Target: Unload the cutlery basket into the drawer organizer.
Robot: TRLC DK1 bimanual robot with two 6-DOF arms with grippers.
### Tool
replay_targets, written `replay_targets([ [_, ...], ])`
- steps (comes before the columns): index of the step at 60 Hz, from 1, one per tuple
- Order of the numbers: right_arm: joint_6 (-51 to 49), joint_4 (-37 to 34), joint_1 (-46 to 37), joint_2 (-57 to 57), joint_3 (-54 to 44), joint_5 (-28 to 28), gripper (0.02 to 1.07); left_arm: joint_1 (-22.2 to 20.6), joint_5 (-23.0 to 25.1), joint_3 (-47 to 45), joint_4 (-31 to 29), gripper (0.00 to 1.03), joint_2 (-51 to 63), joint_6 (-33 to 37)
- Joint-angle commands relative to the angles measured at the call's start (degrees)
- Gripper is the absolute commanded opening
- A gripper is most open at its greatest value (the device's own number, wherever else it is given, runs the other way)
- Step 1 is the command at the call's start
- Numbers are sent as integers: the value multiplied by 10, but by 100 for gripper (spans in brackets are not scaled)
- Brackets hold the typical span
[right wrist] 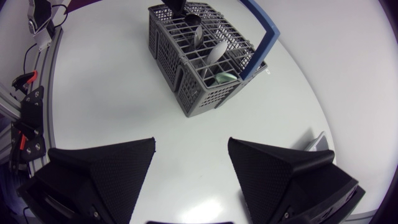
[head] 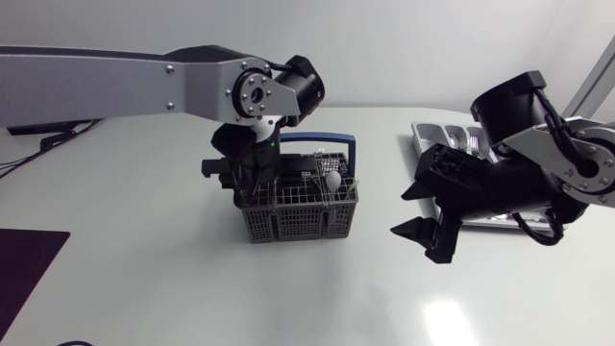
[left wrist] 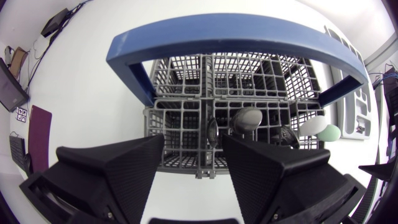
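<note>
Left end effector (head: 252,192), spread open, hangs over one end of the grey plastic mesh cutlery basket with blue handle (head: 300,213) on the white counter (head: 144,269). Its upright spoons (left wrist: 247,118) stand just ahead. Right end effector (head: 426,216), also spread, sits well apart, beside the grey drawer organizer (head: 452,135).

The white worktop (head: 154,279) is glossy (a bright patch of light reflects off its near right part). At its near left corner lies a flat, dark purple mat (head: 24,274), well apart from everything else.
</note>
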Motion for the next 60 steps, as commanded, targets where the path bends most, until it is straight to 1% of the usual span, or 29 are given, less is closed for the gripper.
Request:
replay_targets([
  [1, 12, 7, 5, -11, -23, 3, 86, -6, -4, 17, 2, 55, 19, 5],
  [6, 12, 8, 5, -13, -27, 3, 86, -8, -4, 17, 9, 46, 21, 6],
  [12, 12, 8, 5, -17, -29, 3, 86, -10, -4, 19, 12, 42, 22, 9],
  [19, 12, 8, 5, -20, -34, 3, 86, -12, -4, 23, 16, 33, 25, 15],
  [25, 12, 12, 7, -20, -38, 3, 86, -14, -4, 21, 21, 32, 25, 20],
  [30, 12, 13, 8, -20, -40, 3, 86, -14, -4, 21, 25, 24, 25, 21],
  [35, 12, 13, 8, -21, -40, 3, 86, -14, -4, 18, 29, 20, 25, 22],
  [38, 12, 13, 8, -22, -42, 3, 86, -14, -4, 15, 34, 20, 25, 23],
  [48, 12, 14, 9, -23, -44, 3, 86, -16, -4, 5, 54, 6, 23, 28],
  [60, 12, 14, 9, -26, -46, 4, 86, -13, -1, -4, 61, 4, 24, 28],
])
